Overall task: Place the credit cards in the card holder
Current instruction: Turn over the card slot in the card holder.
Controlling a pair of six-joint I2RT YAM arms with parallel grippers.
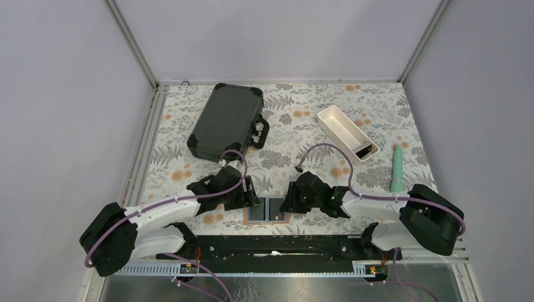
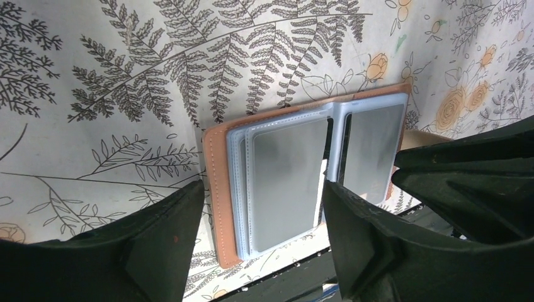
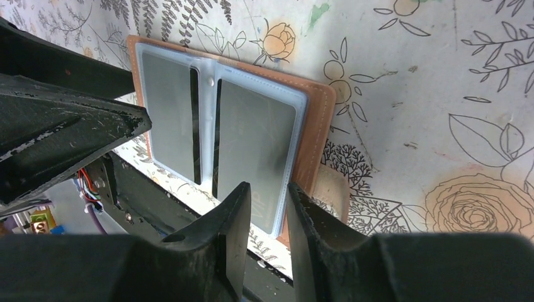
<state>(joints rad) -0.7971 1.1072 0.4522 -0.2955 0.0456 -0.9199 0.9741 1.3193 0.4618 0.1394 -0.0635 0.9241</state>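
Observation:
The tan card holder (image 1: 267,211) lies open and flat near the table's front edge. Its pale blue pockets show in the left wrist view (image 2: 239,189). A dark grey credit card (image 2: 289,179) sits in one clear pocket and another card (image 2: 371,148) in the facing one. In the right wrist view, the nearer card (image 3: 252,145) bears pale lettering. My left gripper (image 2: 261,233) hangs open and wide just over the holder's left half. My right gripper (image 3: 267,214) is open by a narrow gap over the right half's corner, with nothing between its fingers.
A large black hard case (image 1: 227,119) lies at the back left. A long white tray (image 1: 346,133) stands at the back right, with a teal stick-like object (image 1: 397,170) beside it. A black rail (image 1: 277,245) runs along the front edge, just in front of the holder.

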